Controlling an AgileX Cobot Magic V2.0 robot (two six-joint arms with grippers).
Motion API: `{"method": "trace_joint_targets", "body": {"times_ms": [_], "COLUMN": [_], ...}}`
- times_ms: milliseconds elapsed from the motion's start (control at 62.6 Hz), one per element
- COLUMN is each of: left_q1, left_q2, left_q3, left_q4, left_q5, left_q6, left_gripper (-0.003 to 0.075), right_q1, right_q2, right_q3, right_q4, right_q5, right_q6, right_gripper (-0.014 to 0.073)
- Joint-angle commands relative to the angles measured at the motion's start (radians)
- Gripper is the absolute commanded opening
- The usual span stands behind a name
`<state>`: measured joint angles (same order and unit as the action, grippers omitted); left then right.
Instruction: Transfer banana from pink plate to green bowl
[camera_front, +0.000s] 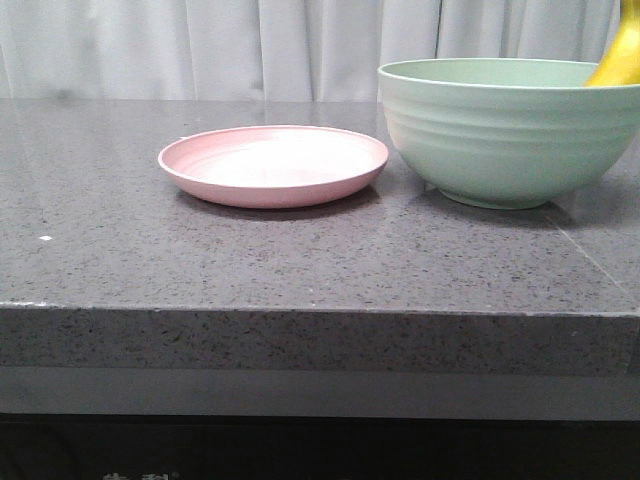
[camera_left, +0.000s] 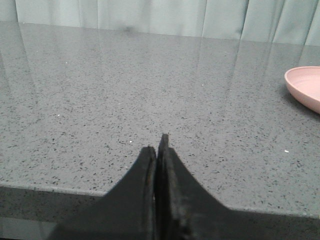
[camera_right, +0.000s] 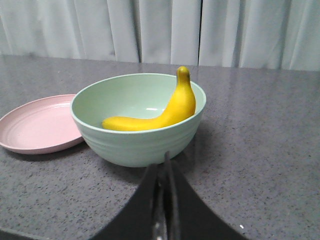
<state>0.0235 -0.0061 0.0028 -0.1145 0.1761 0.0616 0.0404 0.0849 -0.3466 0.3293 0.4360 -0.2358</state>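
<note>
The yellow banana (camera_right: 160, 116) lies inside the mint-green bowl (camera_right: 140, 142), its stem end leaning up over the rim; in the front view only its tip (camera_front: 622, 55) shows above the bowl (camera_front: 505, 140) at the right. The pink plate (camera_front: 273, 165) is empty, left of the bowl; it also shows in the right wrist view (camera_right: 37, 125) and at the edge of the left wrist view (camera_left: 306, 87). My right gripper (camera_right: 165, 162) is shut and empty, well back from the bowl. My left gripper (camera_left: 156, 145) is shut and empty over bare table, far left of the plate.
The dark speckled stone table (camera_front: 300, 260) has a front edge close below the left gripper (camera_left: 60, 190). A white curtain (camera_front: 280, 45) hangs behind the table. Neither arm shows in the front view.
</note>
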Motion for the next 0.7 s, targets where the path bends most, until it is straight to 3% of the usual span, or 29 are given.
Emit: {"method": "trace_joint_targets", "body": {"times_ms": [0, 192, 399, 687], "left_q1": [-0.001, -0.001, -0.001, -0.001], "left_q2": [-0.024, -0.024, -0.024, -0.024], "left_q3": [0.007, 0.007, 0.007, 0.007], "left_q4": [-0.002, -0.002, -0.002, -0.002], "left_q5": [-0.081, -0.081, -0.081, -0.081], "left_q6": [-0.001, -0.001, -0.001, -0.001], "left_gripper": [-0.0018, -0.0018, -0.0018, -0.0018], "right_q1": [-0.009, -0.086, -0.094, -0.094], "right_q2": [0.011, -0.055, -0.119, -0.118], "right_q3": [0.029, 0.249, 0.37, 0.37], "right_q4": [-0.019, -0.086, -0.142, -0.169], "right_q5": [-0.171, -0.345, -0.353, -0.316], "right_q6": [0.0, 0.129, 0.18, 0.18], "right_gripper": [-0.0057, -0.0057, -0.0057, -0.0057]}}
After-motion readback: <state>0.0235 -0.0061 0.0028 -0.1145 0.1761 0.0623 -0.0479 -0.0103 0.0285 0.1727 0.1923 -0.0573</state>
